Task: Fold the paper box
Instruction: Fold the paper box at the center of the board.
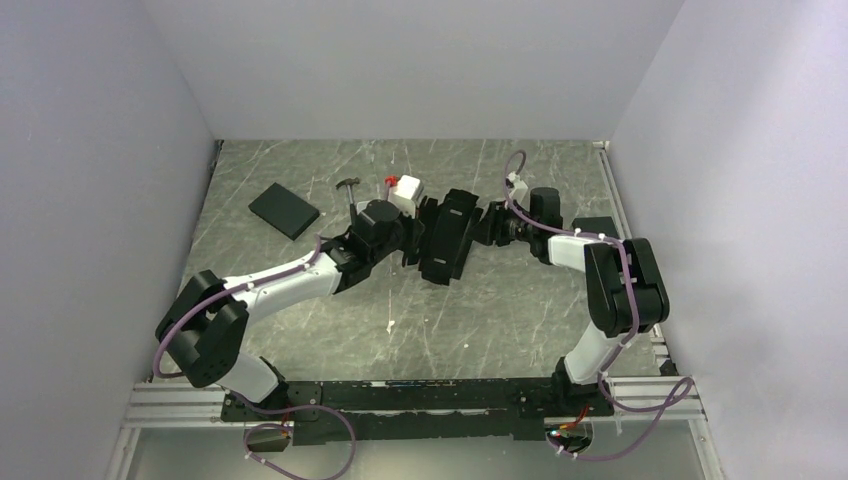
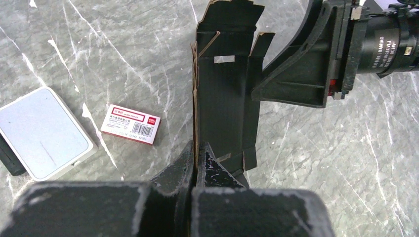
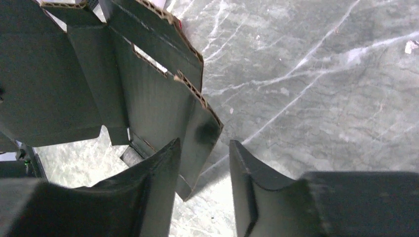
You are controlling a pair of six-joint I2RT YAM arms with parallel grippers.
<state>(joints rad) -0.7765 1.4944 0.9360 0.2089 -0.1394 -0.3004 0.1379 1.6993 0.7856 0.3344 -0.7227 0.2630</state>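
Paper box [image 1: 447,235], partly folded, is upright over the middle of the tabletop [image 1: 500,320], between the two arms. Left hand [image 2: 196,153] is pinched tight on its near cardboard edge. Right hand [image 3: 205,144] is half-spread, a corner flap between its fingers, unclamped. Farther left lie a red-and-white carton [image 2: 130,125] and a silver-grey case [image 2: 42,131].

Both arms wore white shells on their long links and black housings at the joints. Mauve cables [image 1: 163,335] ran along the left arm [image 1: 280,282] and the right arm [image 1: 625,285], tied with white clips. The right wrist motor [image 2: 390,42] bore white lettering (partly legible: "DAMIAO"). The left tool [image 2: 195,158] had matte black fingers [image 2: 175,170], scuffed pale at the edges.
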